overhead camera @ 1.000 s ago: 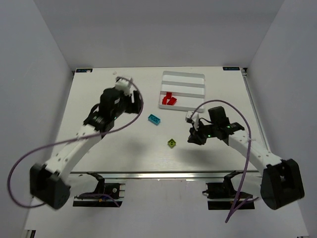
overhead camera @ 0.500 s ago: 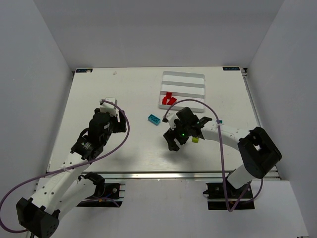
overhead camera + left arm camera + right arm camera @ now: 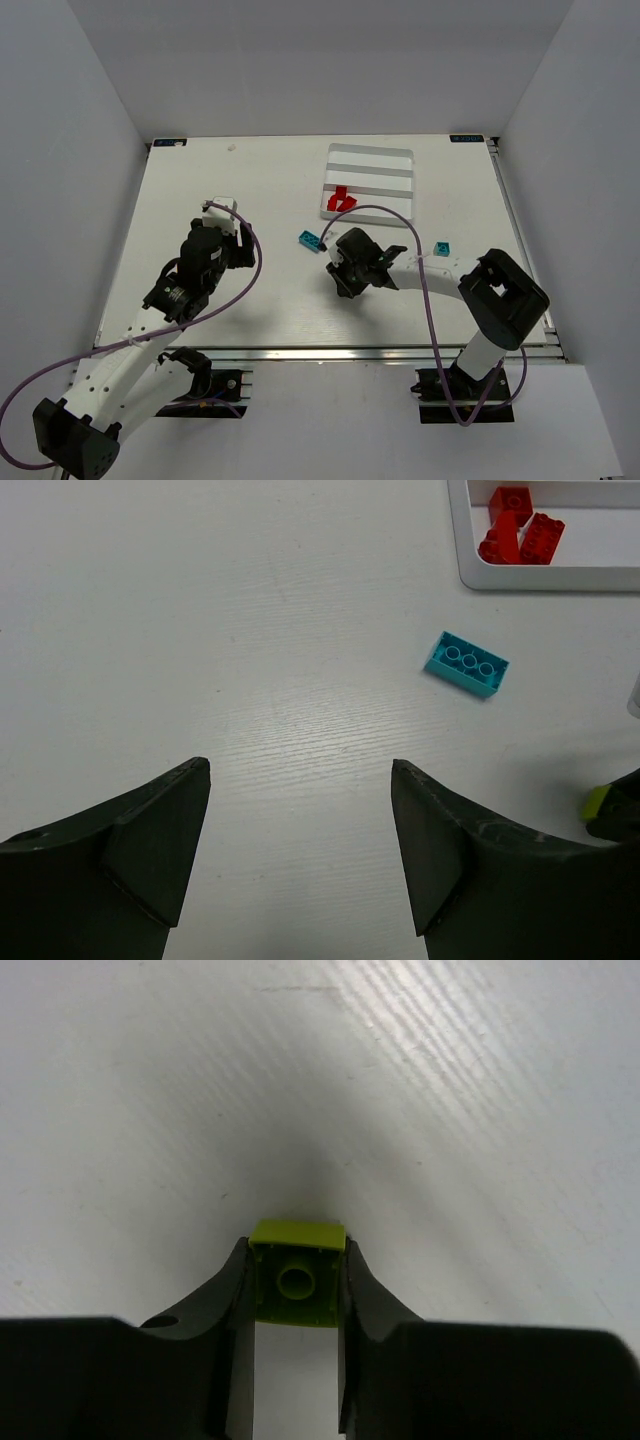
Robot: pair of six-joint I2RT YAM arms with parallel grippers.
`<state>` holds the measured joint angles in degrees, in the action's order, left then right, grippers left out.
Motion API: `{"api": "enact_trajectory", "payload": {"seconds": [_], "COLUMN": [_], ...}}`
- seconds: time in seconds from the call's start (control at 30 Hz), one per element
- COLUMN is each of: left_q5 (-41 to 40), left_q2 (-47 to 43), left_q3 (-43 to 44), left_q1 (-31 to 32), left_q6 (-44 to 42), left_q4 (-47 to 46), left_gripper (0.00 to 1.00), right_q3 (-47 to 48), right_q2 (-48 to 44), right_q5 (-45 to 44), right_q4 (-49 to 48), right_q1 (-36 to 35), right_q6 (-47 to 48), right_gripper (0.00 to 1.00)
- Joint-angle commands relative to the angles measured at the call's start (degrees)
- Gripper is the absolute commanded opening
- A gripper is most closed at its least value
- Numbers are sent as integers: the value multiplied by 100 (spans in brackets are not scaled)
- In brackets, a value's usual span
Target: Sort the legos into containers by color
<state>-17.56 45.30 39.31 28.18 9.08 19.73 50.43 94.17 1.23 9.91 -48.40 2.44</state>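
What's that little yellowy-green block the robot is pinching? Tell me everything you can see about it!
It's a tiny yellow-green lego, squarish and made of shiny plastic. The hollow side faces the wrist camera, with a round tube in its middle. The right gripper pinches it, with one black finger pressing on each side. It is low over the white table, but I can't tell whether it touches.

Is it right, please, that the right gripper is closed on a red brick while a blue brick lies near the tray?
Not red: the right wrist view shows the right gripper closed on a yellow-green brick. The blue brick does lie near the tray.
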Motion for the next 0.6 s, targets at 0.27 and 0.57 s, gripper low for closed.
{"api": "enact_trajectory", "payload": {"seconds": [0.27, 0.57], "left_q5": [639, 1501], "left_q2": [-74, 111], "left_q3": [24, -2], "left_q1": [-32, -32], "left_q6": [-99, -223], "left_q4": [-127, -285], "left_gripper": [83, 83], "right_q3": [878, 3777], "right_q2": [-505, 1199], "right_q5": [-783, -660], "right_q4": [265, 652], "right_q1": [549, 2256], "right_q6": [1064, 1005], "right_gripper": [0, 0]}}
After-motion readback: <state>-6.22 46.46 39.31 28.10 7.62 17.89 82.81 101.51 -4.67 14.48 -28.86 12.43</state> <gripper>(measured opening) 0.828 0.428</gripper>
